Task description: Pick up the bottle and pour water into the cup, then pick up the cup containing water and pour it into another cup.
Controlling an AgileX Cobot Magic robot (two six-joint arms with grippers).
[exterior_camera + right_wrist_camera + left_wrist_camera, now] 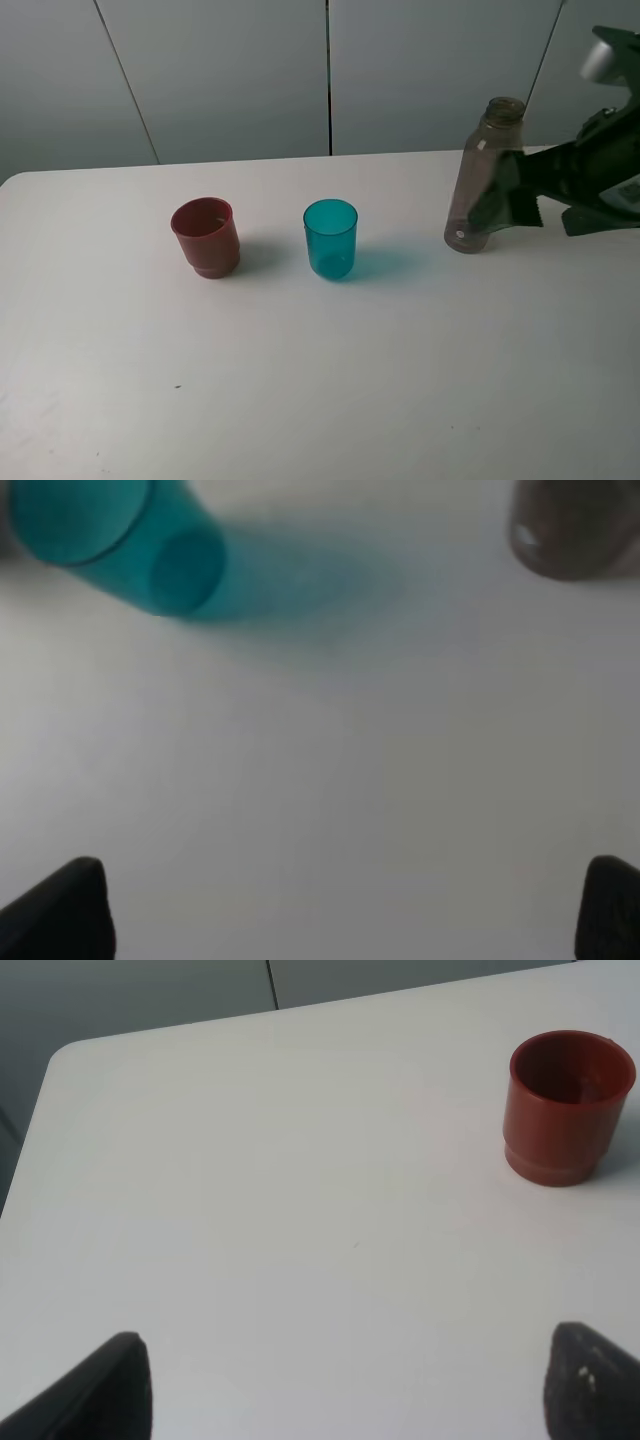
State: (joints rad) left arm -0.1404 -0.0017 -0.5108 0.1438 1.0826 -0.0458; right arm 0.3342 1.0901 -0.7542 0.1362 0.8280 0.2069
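Note:
The smoky grey-brown bottle [478, 180] stands uncapped at the right of the white table, and its base shows in the right wrist view [575, 530]. My right gripper [510, 200] is right beside it, with its dark fingers overlapping the bottle's right side in the high view. In its wrist view the gripper [335, 920] is open, with nothing between the fingertips. The teal cup [330, 238] [110, 540] stands mid-table. The red cup [205, 237] [570, 1105] stands to its left. My left gripper [345, 1390] is open and empty, short of the red cup and out of the high view.
The white table [320, 400] ends at a far edge below grey wall panels [230, 70], with a rounded far-left corner [65, 1055]. A small dark speck [178, 386] lies on the near left of the table.

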